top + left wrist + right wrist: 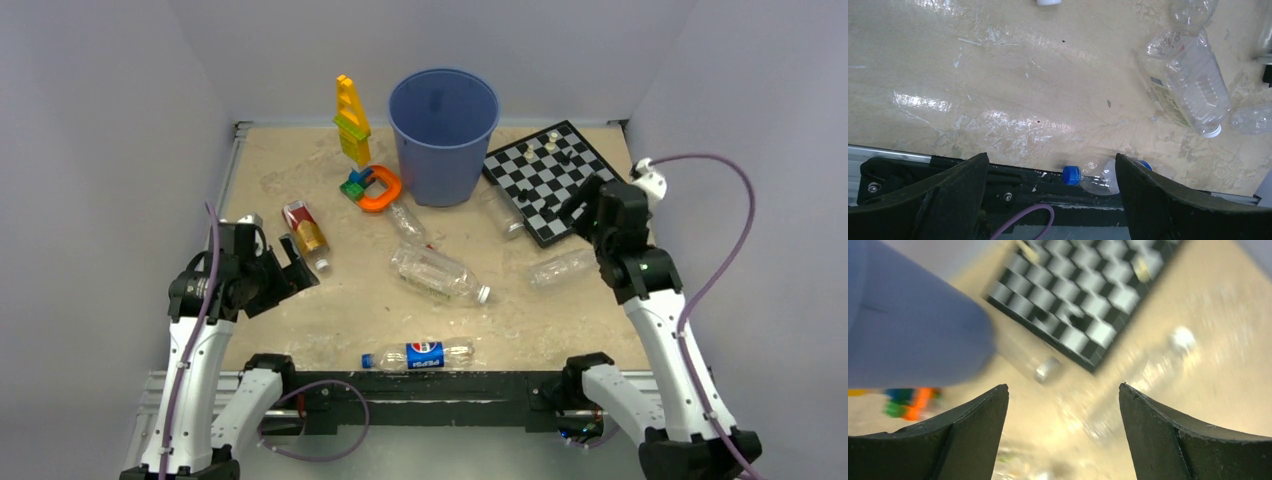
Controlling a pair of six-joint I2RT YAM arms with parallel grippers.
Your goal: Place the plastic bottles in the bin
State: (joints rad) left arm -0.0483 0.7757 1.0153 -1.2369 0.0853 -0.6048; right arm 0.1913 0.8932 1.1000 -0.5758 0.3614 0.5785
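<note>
The round blue plastic bin (443,135) is standing upright at the far edge of the sandy tabletop (300,320), and no bottle is showing inside it from above. Six plastic bottles are lying on their sides on the table. A small crumpled clear bottle (407,222) is resting just in front of the bin, and another clear bottle (500,212) is lying between the bin and the black-and-white chessboard (548,180). A large clear bottle with a white cap (438,273) is sitting mid-table. A clear bottle (562,267) is lying just beside the right arm, a bottle with a red and gold label (306,232) is near the left arm, and a blue-capped cola bottle (420,355) is lying along the near edge. The left gripper (300,262) is hanging above the table's left side with its jaws spread wide and nothing between them. The right gripper (583,208) is hovering beside the chessboard, its jaws also standing apart and holding nothing; its wrist view is blurred. A yellow toy block tower (350,120) and an orange plastic ring (378,188) are sitting left of the bin.
</note>
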